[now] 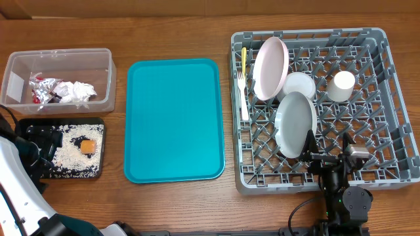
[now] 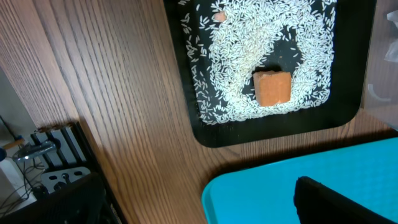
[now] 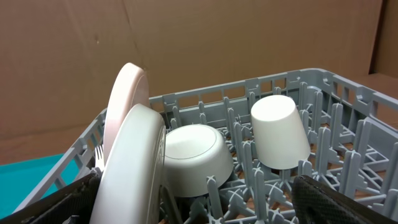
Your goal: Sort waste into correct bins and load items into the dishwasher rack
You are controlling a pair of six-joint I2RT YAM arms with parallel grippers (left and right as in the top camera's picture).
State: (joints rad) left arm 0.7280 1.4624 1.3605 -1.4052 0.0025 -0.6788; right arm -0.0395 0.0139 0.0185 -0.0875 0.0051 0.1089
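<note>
Grey plastic forms the dishwasher rack [image 1: 400,85]. The right pincer [image 1: 326,152] hangs at the rack's near edge, fingers spread wide with nothing between them. Just ahead of it the grey-green plate [image 1: 294,123] stands on edge, with the pale pinkish-white plate [image 1: 270,67] upright farther on. The white bowl [image 1: 298,85] sits upturned beyond them, and the small white cup [image 1: 342,86] is mouth-down ahead to the right. The yellow spoon [image 1: 244,59] and white fork [image 1: 242,98] lie far to its left.

The left pincer [image 1: 41,139], equally agape and empty, sits over the black tray [image 1: 65,177]. Rice grains [image 1: 69,154] and the orange cube [image 1: 87,146] lie just to its right. Beyond it the clear tub [image 1: 16,72] holds the napkin [image 1: 82,92], the foil wrapper [image 1: 44,90] and the red packet [image 1: 36,99], whose print is too small to read. The teal tray [image 1: 174,118] lies between the pincers.
</note>
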